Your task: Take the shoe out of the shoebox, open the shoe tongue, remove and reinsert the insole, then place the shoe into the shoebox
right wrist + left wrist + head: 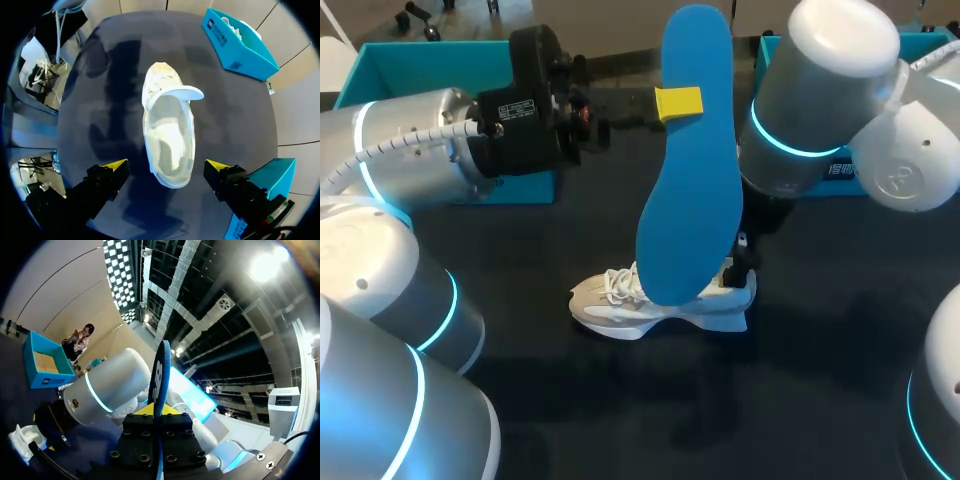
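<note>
Left claw [678, 103] clamped on the insole [690, 180], standing it on end | shoe [660, 300] on the tabletop [820, 380] at the insole's 6 o'clock, toe to 9, heel to 3 | right claw [165, 167] spread wide over the heel | left arm's nearer for reinserting, I reckon.

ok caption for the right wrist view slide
Right gripper open above the white shoe on the dark table
</note>
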`<act>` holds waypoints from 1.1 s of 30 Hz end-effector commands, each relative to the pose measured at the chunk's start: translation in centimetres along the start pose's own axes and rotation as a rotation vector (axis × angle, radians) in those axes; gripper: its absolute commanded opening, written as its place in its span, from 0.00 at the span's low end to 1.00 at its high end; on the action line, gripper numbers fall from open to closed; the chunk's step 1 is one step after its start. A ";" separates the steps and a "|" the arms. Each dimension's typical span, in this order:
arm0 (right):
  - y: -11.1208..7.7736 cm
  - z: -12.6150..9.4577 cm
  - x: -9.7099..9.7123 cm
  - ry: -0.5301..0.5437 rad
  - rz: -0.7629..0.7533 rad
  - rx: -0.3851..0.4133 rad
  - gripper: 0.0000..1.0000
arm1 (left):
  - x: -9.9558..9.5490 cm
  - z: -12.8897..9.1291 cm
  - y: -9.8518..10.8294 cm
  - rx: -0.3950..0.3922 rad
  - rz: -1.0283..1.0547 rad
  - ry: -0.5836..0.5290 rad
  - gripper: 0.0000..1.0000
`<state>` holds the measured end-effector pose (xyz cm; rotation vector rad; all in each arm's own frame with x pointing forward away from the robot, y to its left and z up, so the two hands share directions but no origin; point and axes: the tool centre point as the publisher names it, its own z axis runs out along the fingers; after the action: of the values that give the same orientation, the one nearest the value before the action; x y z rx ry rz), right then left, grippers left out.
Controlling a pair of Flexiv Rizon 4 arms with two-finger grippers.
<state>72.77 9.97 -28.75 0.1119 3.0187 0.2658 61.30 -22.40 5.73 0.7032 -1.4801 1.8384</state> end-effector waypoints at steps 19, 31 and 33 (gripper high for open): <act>3.5 6.3 -5.4 0.034 -0.028 0.041 1.00 | 0.8 0.2 0.5 0.038 0.000 -0.004 0.00; 3.3 10.5 -4.3 0.062 -0.031 0.041 1.00 | 0.8 0.2 0.5 0.038 0.000 -0.004 0.00; 3.3 10.7 -4.3 0.065 -0.031 0.039 1.00 | 0.8 0.2 0.5 0.038 0.000 -0.004 0.00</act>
<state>78.26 14.36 -36.99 0.0607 3.0870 0.2050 61.30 -22.39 5.74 0.7025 -1.4812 1.8371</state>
